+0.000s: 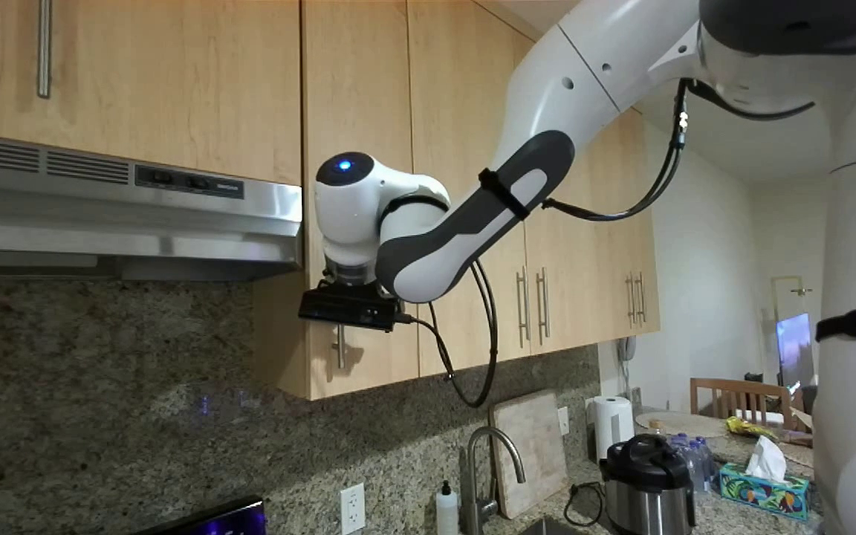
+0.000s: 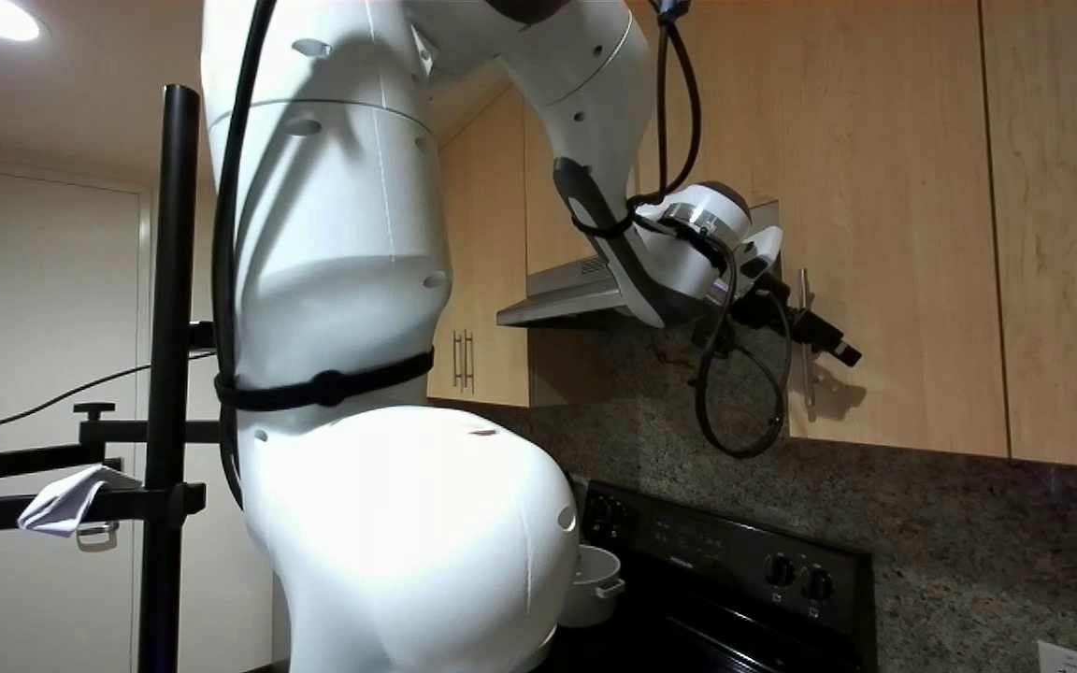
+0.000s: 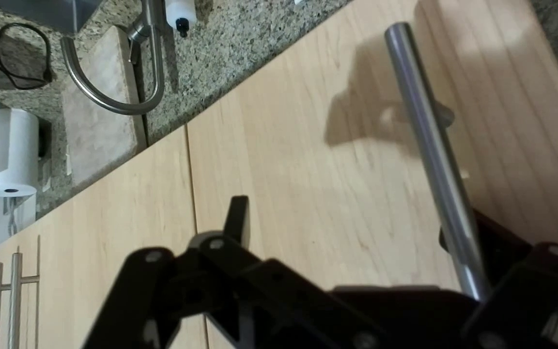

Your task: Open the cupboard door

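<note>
The cupboard door [image 1: 357, 111] is a tall, narrow light-wood panel, flush with its neighbour and closed. It also shows in an exterior view [image 2: 903, 234] and in the wrist view [image 3: 308, 160]. Its silver bar handle [image 1: 340, 346] is low by the left edge and also shows in the wrist view [image 3: 429, 140]. My gripper [image 3: 348, 224] is open in front of the door. Its fingers are wide apart; the right one is partly hidden behind the handle's bar, the left stands clear over the panel. Whether the right finger touches the bar cannot be told.
The steel range hood [image 1: 250, 215] is left of the door. Paired wood doors with adjacent handles [image 1: 532, 305] are to the right. Below are the faucet [image 1: 498, 446], a cutting board [image 1: 532, 453], a soap bottle [image 1: 446, 509] and the black stove [image 2: 725, 551].
</note>
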`<action>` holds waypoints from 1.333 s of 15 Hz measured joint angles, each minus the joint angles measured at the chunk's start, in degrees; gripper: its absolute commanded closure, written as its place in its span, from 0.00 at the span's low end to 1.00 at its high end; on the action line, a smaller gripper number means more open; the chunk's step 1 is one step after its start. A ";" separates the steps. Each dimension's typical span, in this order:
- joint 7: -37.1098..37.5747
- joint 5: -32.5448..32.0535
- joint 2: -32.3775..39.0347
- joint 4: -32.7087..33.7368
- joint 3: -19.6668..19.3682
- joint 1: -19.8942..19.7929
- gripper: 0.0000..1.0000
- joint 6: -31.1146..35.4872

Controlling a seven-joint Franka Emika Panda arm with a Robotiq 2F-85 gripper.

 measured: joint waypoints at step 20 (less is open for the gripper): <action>-66.26 26.86 -25.72 -20.76 -15.05 3.51 0.00 5.84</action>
